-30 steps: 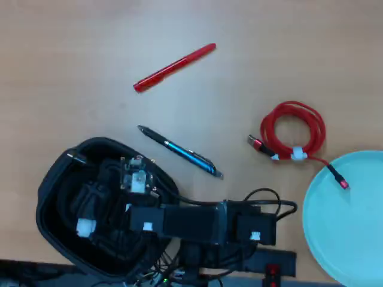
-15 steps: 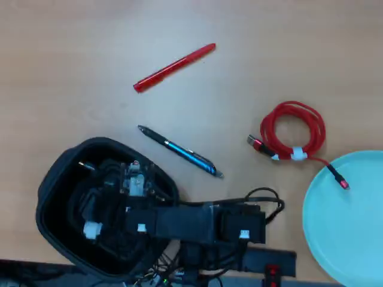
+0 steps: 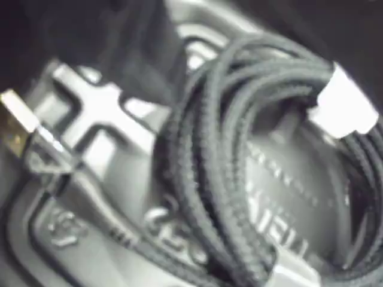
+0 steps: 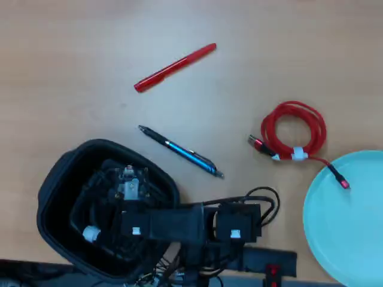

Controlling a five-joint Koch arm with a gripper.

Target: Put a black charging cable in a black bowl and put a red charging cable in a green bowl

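Now black charging cable (image 3: 239, 173) lies coiled inside black bowl (image 4: 54, 179), directly under pincer (image 4: 128, 185); pincer state: can't tell.

Table (image 4: 72, 54): pale wood-grain, matt. Black charging cable (image 3: 239, 149): braided cloth sheath, rough; white plastic tie; gold-metal plug tip. Black bowl (image 4: 54, 173): glossy moulded plastic. Green bowl (image 4: 353, 239): smooth, satin. Red charging cable (image 4: 293, 109): smooth-looking jacket. Red pen (image 4: 173, 67): shiny plastic.

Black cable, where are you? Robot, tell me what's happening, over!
Gripper down inside black bowl, jaws hidden. Black cable in the bowl, white tie showing. Red cable on table, one plug over green bowl. Nothing blocking.
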